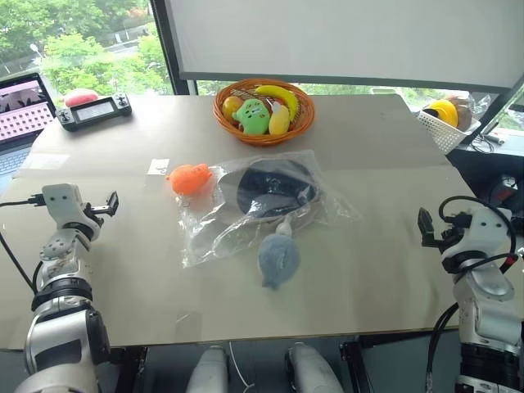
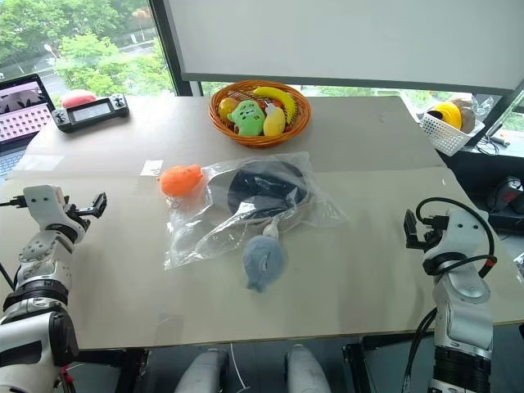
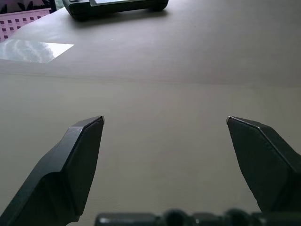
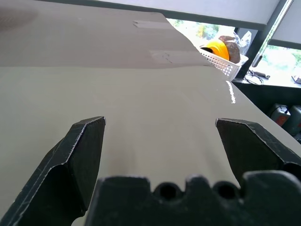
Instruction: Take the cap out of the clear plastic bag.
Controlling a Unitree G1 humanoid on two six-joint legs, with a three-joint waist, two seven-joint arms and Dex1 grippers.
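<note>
- One clear plastic bag [image 1: 246,214] lies mid-table.
- One cap [image 1: 274,187] sits inside that bag.
- Two plush toys lie loose on the table: one orange plush [image 1: 190,178] touching the bag's edge, and one grey-blue round plush [image 1: 278,259] at the bag's near edge.
- One woven fruit basket [image 1: 264,135] stands at the far side, holding one green plush face [image 1: 253,116], one banana [image 1: 278,96] and a few more yellow and orange pieces, too crowded to count.
- One black handheld controller [image 1: 94,110] rests at the far left corner.
- One white basket [image 1: 440,128] stands past the right edge.
- Two grippers: one left gripper [image 3: 164,123] and one right gripper [image 4: 160,123], each with two black fingers spread wide.
</note>
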